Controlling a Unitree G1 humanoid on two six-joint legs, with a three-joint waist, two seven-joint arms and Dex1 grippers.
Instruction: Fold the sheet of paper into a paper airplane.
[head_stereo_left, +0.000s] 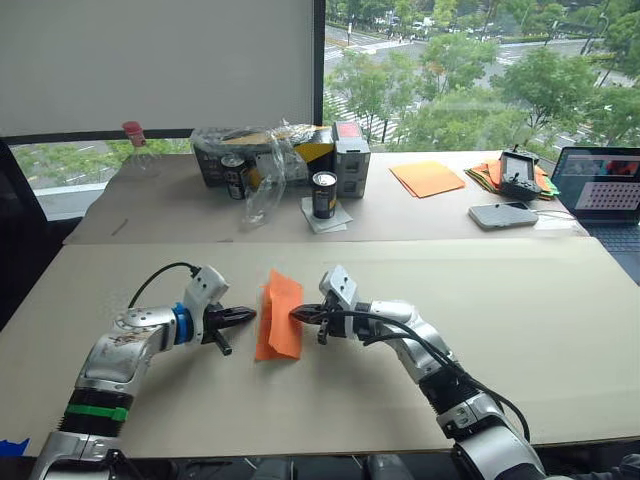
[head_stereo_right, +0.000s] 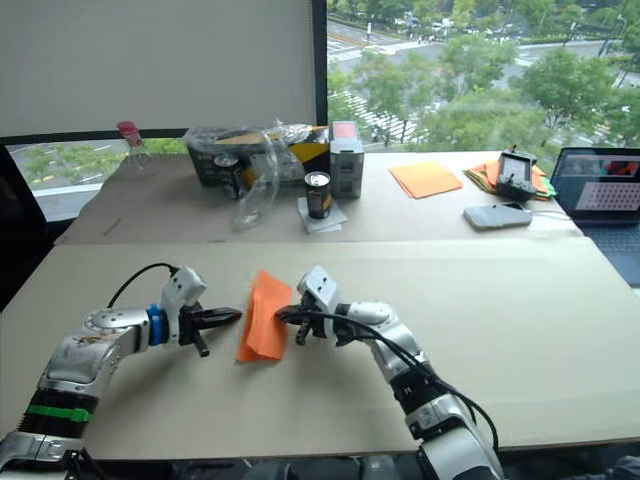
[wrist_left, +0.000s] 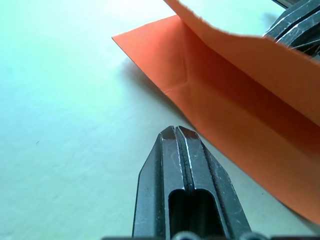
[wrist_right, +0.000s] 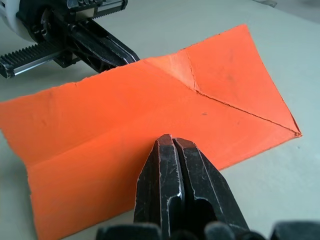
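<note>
The sheet of paper (head_stereo_left: 280, 316), bright orange with a lengthwise crease and one corner folded in, lies on the beige table (head_stereo_left: 500, 330) between my two grippers. Along the crease it bends into a shallow V, and the flap toward my right gripper is raised. My left gripper (head_stereo_left: 250, 316) is shut and empty, its tip (wrist_left: 175, 131) just short of the paper's (wrist_left: 240, 115) left edge. My right gripper (head_stereo_left: 298, 316) is shut, and its tip (wrist_right: 171, 140) rests on the paper's (wrist_right: 100, 125) right half near the crease.
On the far table stand two cans (head_stereo_left: 323, 193), a plastic-wrapped box (head_stereo_left: 260, 150) and a bottle (head_stereo_left: 135, 140). Further right lie paler orange sheets (head_stereo_left: 427, 178), a coloured paper pile (head_stereo_left: 487, 172), a phone (head_stereo_left: 503, 214) and a laptop (head_stereo_left: 603, 185).
</note>
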